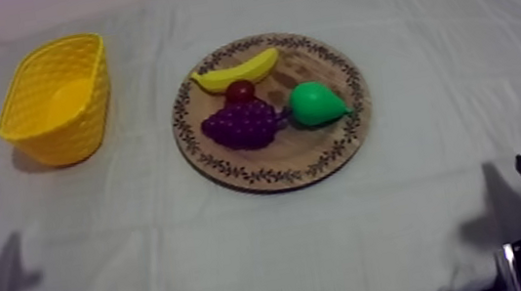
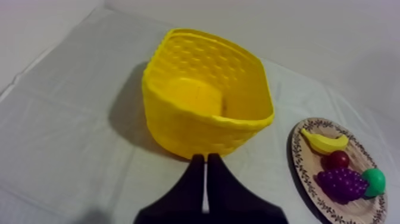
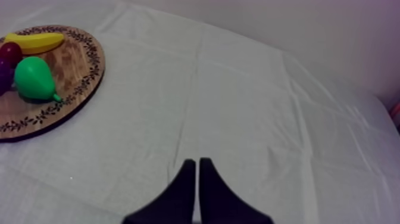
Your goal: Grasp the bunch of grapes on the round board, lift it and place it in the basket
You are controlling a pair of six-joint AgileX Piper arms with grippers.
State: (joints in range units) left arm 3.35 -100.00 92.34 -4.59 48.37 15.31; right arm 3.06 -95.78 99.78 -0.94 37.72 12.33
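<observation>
Empty left jaws pressed together before yellow basket [image 2: 196, 128]; right jaws likewise; grapes [image 1: 242, 124] on board [image 1: 328, 142].

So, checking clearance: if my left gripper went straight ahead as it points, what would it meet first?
Probably the yellow basket, its near wall; the left gripper points straight at it, depth unclear.

Dim, purplish-tinted light, soft shadows on cloth [image 1: 269, 245] by yellow basket [image 1: 55, 99] & wooden board [image 1: 344, 150], darker corners.
</observation>
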